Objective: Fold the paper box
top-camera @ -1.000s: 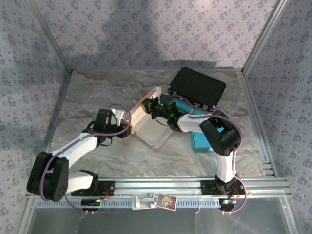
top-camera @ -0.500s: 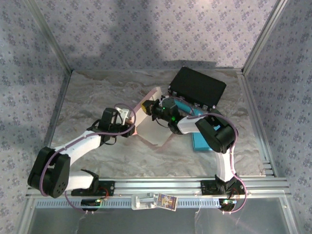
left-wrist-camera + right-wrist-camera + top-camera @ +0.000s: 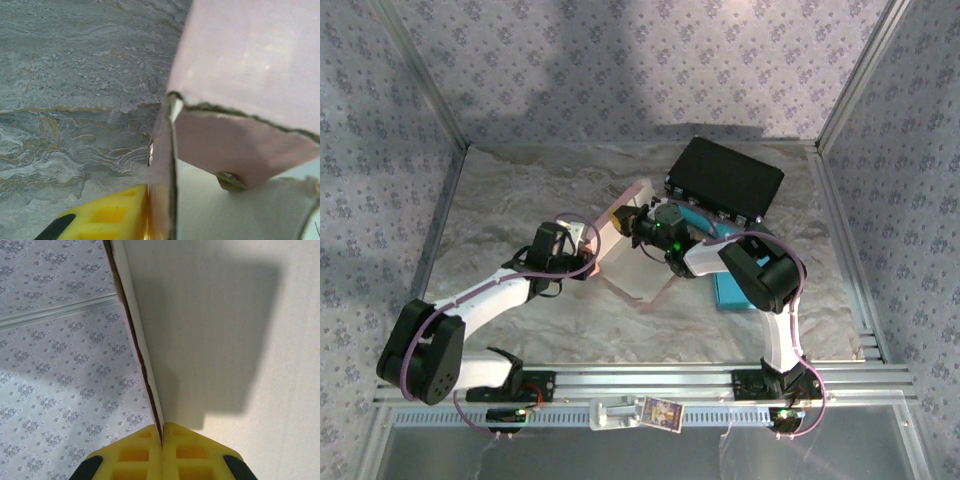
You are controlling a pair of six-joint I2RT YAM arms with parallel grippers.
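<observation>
Floral, possibly papered walls (image 3: 620, 70) surround the marbled tabletop (image 3: 510, 190) and paper box (image 3: 632, 268).

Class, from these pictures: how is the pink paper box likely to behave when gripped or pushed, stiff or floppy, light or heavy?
Probably light: the paper box is thin sheet. Likely flexible yet self-supporting: the wall pinched in the right gripper looks flat. Its rough edge hints it may crease or tear if pushed hard.
</observation>
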